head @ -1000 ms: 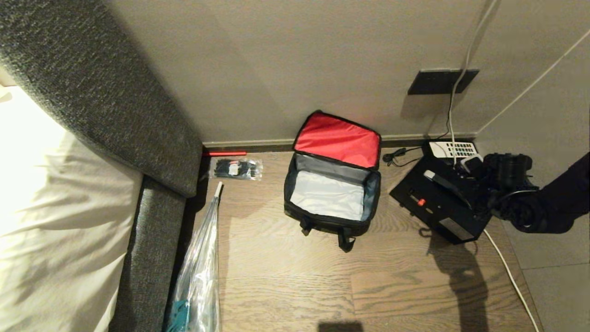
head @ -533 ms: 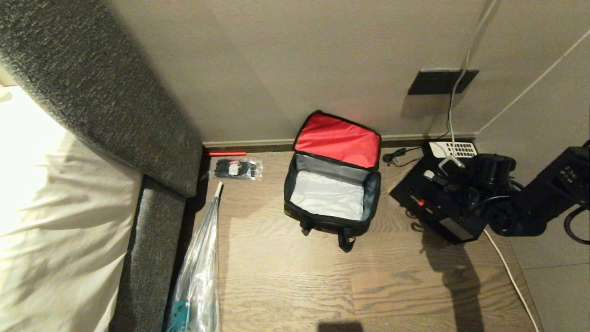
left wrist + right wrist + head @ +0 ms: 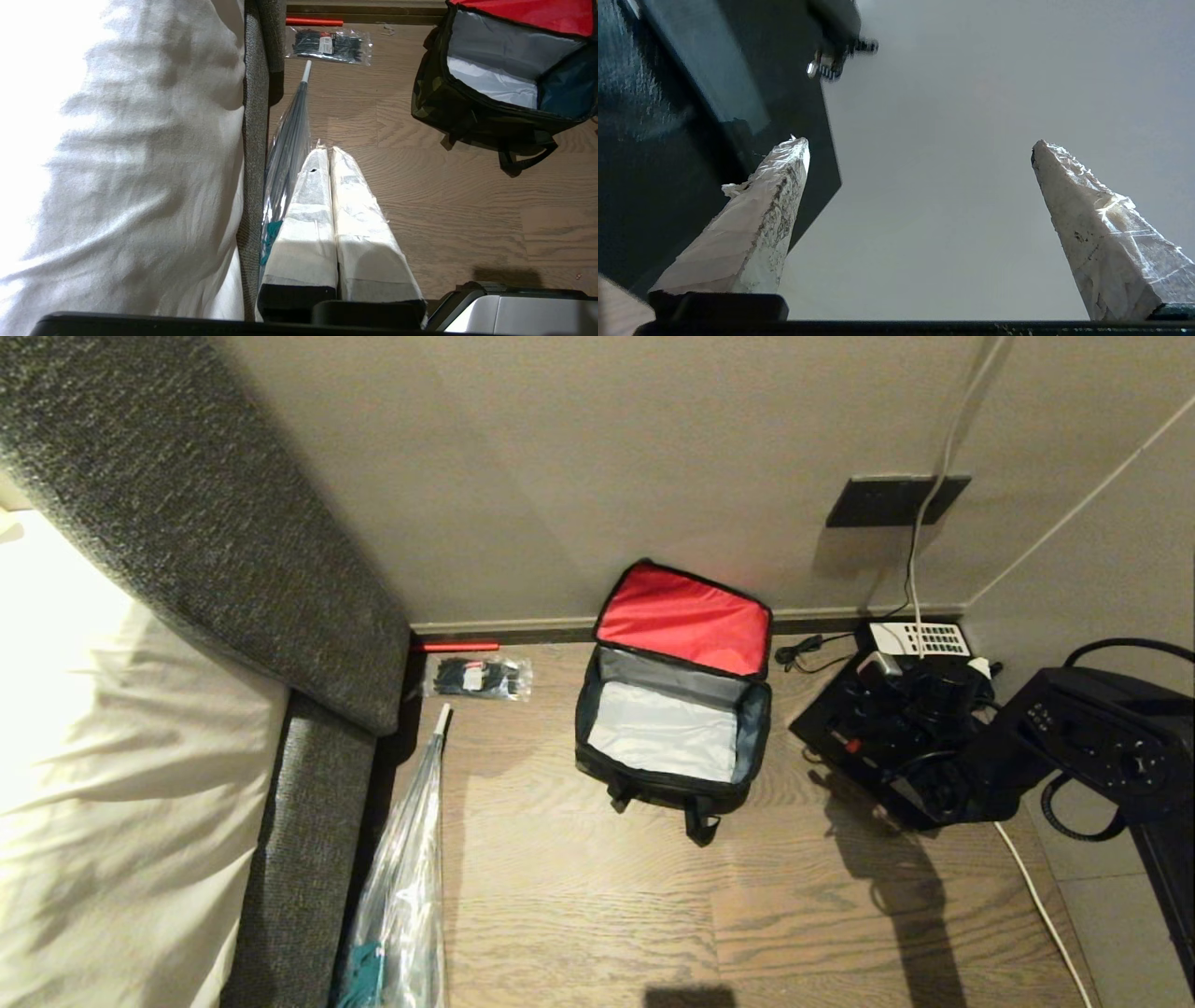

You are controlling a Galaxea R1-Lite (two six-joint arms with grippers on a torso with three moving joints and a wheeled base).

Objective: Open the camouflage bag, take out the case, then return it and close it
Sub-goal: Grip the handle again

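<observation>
Camouflage bag point(image 3: 670, 728) gapes open, case point(image 3: 854, 728) on floor point(image 3: 597, 896) beside it.

I see dim, warm light, blown-out glare on the white bedding point(image 3: 84, 728) at left, and long arm shadows across the floor point(image 3: 597, 915).

floor point(image 3: 579, 905): wood planks | wall point(image 3: 560, 457): beige | sofa point(image 3: 187, 523): grey fabric

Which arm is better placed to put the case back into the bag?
The right. Its open pincer is at the case, right of the open bag. The left pincer is shut, near the bed.
</observation>
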